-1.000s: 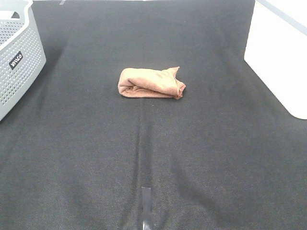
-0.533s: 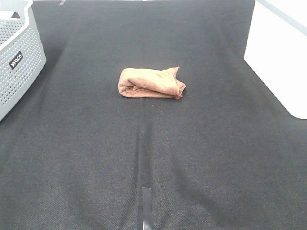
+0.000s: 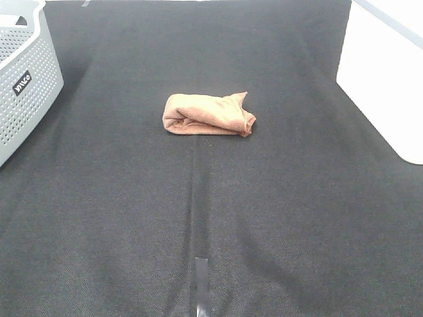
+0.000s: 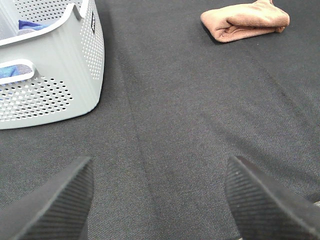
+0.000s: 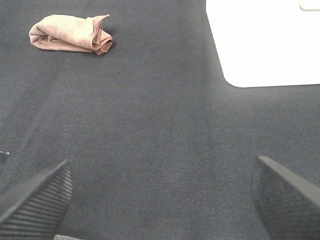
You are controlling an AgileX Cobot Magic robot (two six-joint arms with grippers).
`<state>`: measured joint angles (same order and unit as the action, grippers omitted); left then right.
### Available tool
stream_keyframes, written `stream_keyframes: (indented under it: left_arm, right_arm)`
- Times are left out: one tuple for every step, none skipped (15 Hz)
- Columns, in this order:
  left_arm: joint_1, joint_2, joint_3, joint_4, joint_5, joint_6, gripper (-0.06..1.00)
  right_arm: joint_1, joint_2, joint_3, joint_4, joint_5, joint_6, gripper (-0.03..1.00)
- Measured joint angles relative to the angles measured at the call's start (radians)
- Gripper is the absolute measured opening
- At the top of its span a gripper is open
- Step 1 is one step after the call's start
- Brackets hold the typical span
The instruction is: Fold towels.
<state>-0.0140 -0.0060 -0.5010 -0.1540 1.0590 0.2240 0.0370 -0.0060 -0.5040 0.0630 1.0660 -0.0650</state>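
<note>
The reddish-brown towel (image 3: 209, 115) lies bunched and loosely folded on the dark mat, near the middle and toward the far side. It also shows in the left wrist view (image 4: 245, 21) and in the right wrist view (image 5: 71, 34). No white tag shows. Neither arm is in the exterior high view. My left gripper (image 4: 157, 200) is open and empty, high over the mat near the basket, far from the towel. My right gripper (image 5: 162, 200) is open and empty, high over the mat, far from the towel.
A grey perforated basket (image 3: 25, 82) stands at the far left; the left wrist view shows its wall (image 4: 55, 85) and blue cloth inside. A white surface (image 3: 383, 72) borders the mat (image 3: 218, 218) at the right. A tape strip (image 3: 202, 284) marks the mat's near middle.
</note>
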Motion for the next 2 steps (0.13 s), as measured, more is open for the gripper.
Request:
stream_keyframes:
  left_arm:
    - [0.000,0.000,0.000,0.000,0.000,0.000,0.70]
    - [0.000,0.000,0.000,0.000,0.000,0.000,0.70]
  right_arm:
    - [0.000,0.000,0.000,0.000,0.000,0.000,0.91]
    - [0.000,0.000,0.000,0.000,0.000,0.000,0.91]
